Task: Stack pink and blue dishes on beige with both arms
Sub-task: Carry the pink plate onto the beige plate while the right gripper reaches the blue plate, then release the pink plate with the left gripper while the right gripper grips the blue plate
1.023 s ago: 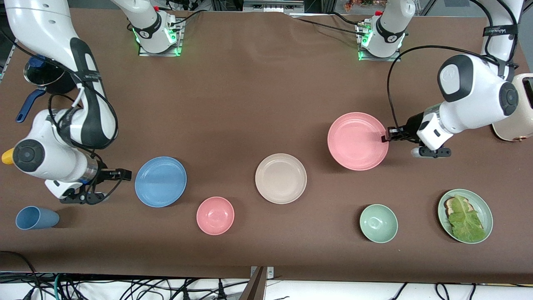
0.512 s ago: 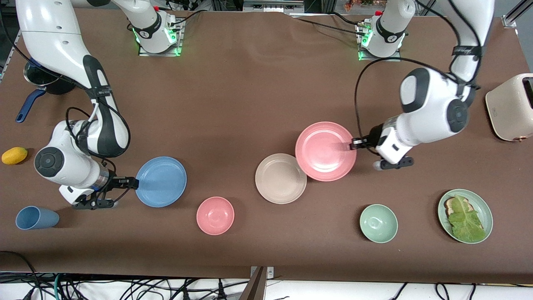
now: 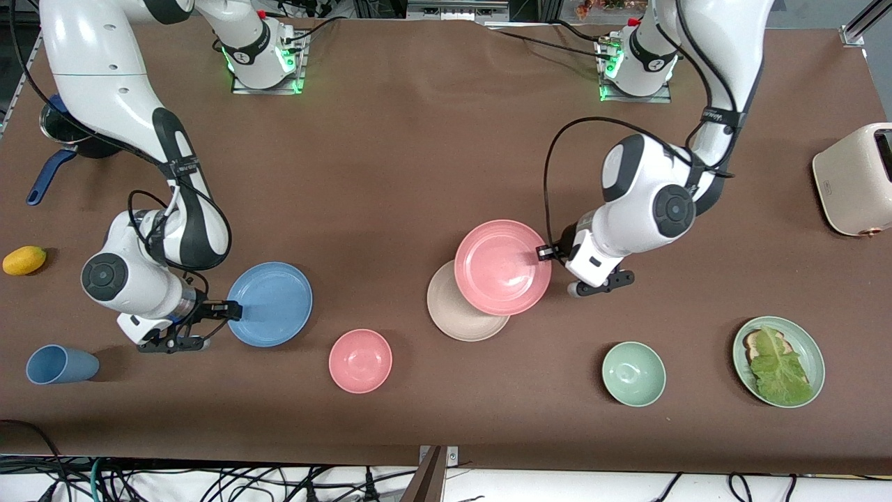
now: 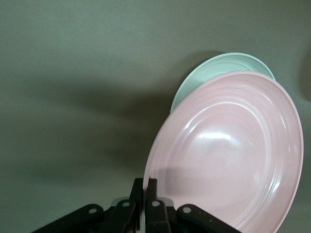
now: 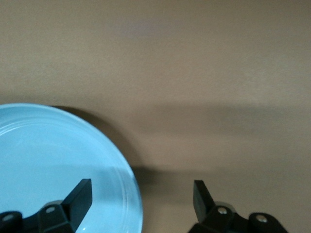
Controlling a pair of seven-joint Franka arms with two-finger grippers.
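The brown cloth-covered table (image 3: 418,139) carries everything, with the two white jointed arms based along its edge farthest from the front camera. The left gripper (image 3: 545,252) is clamped on the rim of the flat round salmon-pink plate (image 3: 502,267), holding it in the air, tilted, over the flat round cream-beige plate (image 3: 453,314), which lies near the table's middle and is partly covered by it in the front view. The right gripper (image 3: 233,310) is spread, its fingers (image 5: 80,194) straddling the rim of the flat round sky-blue plate (image 3: 272,303), which lies flat on the table toward the right arm's end. A cream toaster (image 3: 854,178) stands at the left arm's end. A pale green plate with lettuce (image 3: 779,361), a green bowl (image 3: 633,373) and a small pink bowl (image 3: 360,360) sit near the table's front-camera edge, with a blue cup (image 3: 59,364) lying near the right arm's corner. No writing can be read.
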